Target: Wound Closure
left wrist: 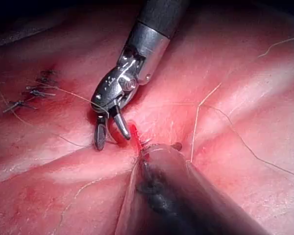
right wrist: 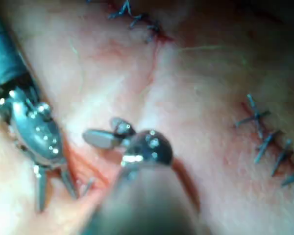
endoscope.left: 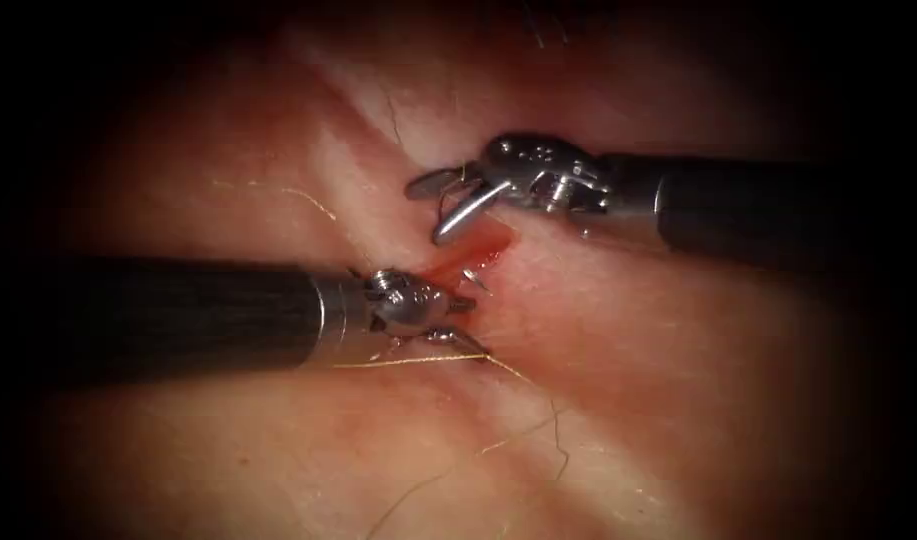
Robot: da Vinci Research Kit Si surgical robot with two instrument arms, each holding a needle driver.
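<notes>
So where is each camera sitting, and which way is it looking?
Endoscope: above and in front, looking down on the cut in the tissue; both open, empty grippers show, left gripper, right gripper.
Left wrist: rides on the left arm, looking along its own shaft toward the right gripper.
Right wrist: rides on the right arm, looking past its own gripper at the left gripper.
Shared: all see the cut; a metal point, perhaps the needle, sticks out of it.

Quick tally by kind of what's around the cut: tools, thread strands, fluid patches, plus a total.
Tools: 2, the left tool and the right tool, both open, holding nothing.
Thread: 1 pale strand, left of the cut.
Red fluid: 1 patch.
Needle: cannot tell, not counted.
Total: 4.
</notes>
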